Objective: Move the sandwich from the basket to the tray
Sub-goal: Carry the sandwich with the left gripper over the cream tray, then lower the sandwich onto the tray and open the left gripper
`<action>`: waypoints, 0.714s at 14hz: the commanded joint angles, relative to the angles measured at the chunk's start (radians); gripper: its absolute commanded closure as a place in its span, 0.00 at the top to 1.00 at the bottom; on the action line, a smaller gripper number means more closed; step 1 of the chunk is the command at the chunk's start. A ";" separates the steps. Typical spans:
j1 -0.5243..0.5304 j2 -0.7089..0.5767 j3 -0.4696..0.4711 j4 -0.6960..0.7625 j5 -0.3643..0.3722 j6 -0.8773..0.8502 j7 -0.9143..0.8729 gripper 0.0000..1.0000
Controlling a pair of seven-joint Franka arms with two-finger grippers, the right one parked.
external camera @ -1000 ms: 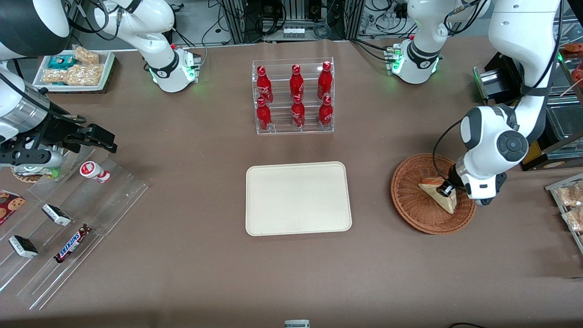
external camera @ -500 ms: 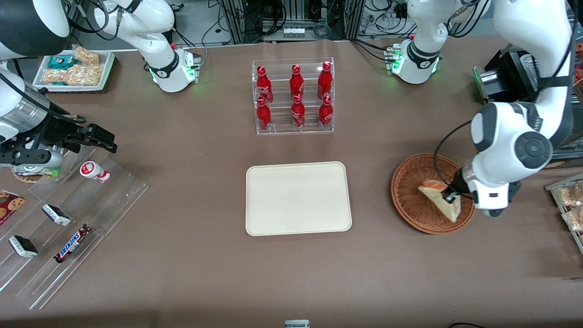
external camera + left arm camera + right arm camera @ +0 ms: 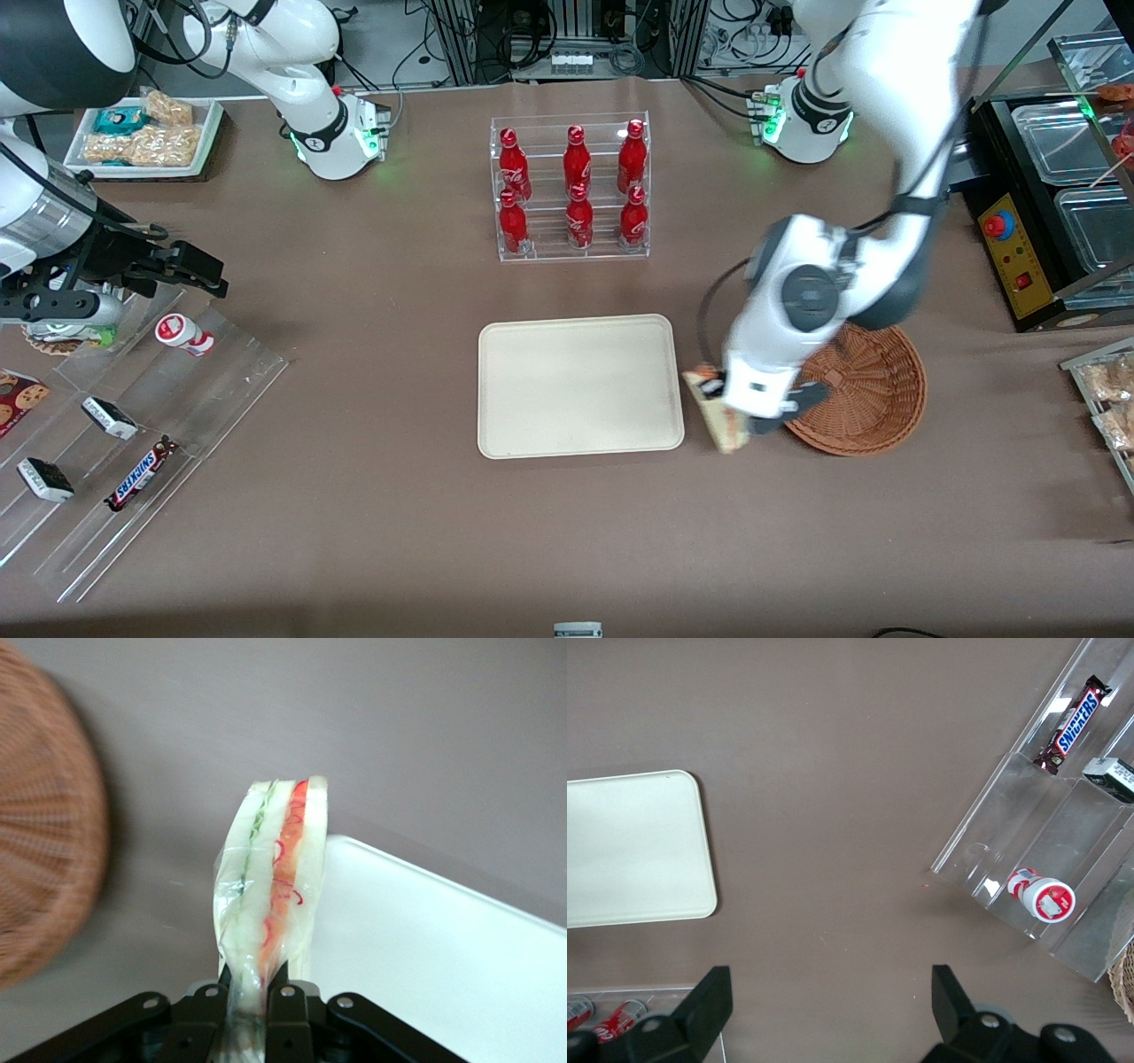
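Note:
My left gripper [image 3: 719,400] is shut on the sandwich [image 3: 718,416], a wrapped cream wedge with red and green filling, and holds it in the air between the wicker basket [image 3: 873,390] and the cream tray [image 3: 580,385]. In the left wrist view the black fingers [image 3: 288,1010] pinch the sandwich [image 3: 270,895] at its wrapped end, with the basket [image 3: 44,877] beside it and the tray's corner [image 3: 443,948] beneath. The basket holds nothing I can see. The tray also shows in the right wrist view [image 3: 633,850].
A clear rack of red bottles [image 3: 571,188] stands farther from the camera than the tray. Clear stepped racks with snack bars [image 3: 133,452] lie toward the parked arm's end. A black box with a red button [image 3: 1019,248] and bagged snacks [image 3: 1107,390] sit toward the working arm's end.
The gripper has lifted the sandwich out of the basket and carried it sideways toward the tray. The basket is now bare.

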 commanded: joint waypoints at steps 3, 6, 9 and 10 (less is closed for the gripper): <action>-0.171 0.133 0.016 0.122 0.075 0.086 0.019 0.07; -0.255 0.193 0.021 0.147 0.086 0.116 0.013 0.07; -0.279 0.232 0.025 0.151 0.088 0.149 -0.007 0.10; -0.288 0.249 0.025 0.154 0.091 0.162 -0.022 0.15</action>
